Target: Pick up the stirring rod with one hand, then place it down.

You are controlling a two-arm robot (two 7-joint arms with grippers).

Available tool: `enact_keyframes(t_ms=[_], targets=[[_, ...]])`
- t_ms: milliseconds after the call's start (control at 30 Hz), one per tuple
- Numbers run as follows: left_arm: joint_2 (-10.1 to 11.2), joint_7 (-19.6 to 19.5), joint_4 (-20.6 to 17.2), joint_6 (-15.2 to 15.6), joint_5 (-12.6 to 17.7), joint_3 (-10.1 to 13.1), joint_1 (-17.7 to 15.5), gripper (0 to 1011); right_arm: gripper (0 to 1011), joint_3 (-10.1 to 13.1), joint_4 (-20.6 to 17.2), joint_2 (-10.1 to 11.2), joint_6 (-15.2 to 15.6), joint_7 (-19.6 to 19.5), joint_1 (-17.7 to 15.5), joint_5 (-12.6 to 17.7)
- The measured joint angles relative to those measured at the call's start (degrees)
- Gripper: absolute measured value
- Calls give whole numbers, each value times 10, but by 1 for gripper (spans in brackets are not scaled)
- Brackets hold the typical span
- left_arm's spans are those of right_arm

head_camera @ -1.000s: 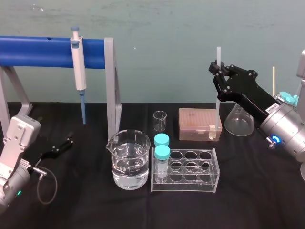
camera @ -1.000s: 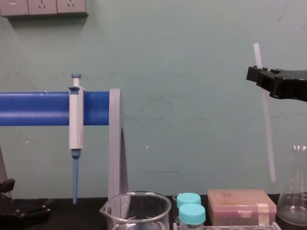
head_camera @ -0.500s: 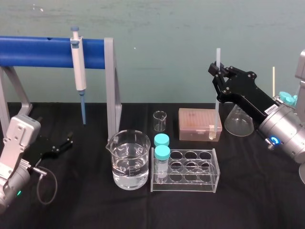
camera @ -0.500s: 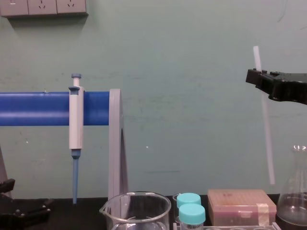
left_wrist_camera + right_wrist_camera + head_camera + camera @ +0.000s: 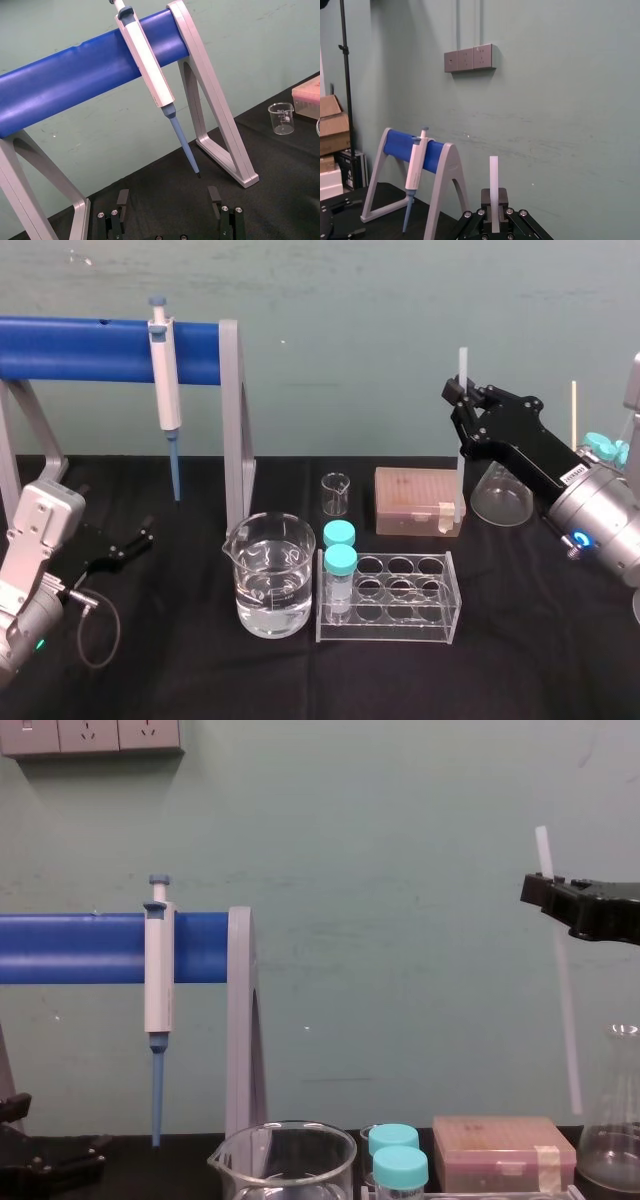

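Rod: thin translucent-white stirring rod [image 5: 461, 470], upright at 2 o'clock, judged ready for lowering.
Right gripper [image 5: 462, 400]: black jaws clenched on it.
Left gripper [image 5: 135, 540]: parked 8 o'clock, jaws released.

Lab: pipette [image 5: 164, 380], beaker [image 5: 268, 576], flask [image 5: 499, 493]

White-and-blue pipette [image 5: 147, 62] hanging on blue crossbar [image 5: 65, 85] of grey stand [image 5: 215, 107], blue tip pointing down just above black tabletop [image 5: 280, 165], small glass beaker [image 5: 283, 119] near pink box [image 5: 307, 97], left gripper [image 5: 168, 197] in foreground, fingers [image 5: 122, 200] spread apart.
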Motion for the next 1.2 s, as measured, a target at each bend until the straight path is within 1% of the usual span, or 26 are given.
enact_keyframes(t_ms=[567, 1200], targets=[[0, 0, 0, 0, 0, 0, 0, 1000, 72, 6, -2, 6, 1, 0, -7, 3], [0, 0, 0, 0, 0, 0, 0, 1000, 72, 3, 4, 9, 2, 6, -3, 5]])
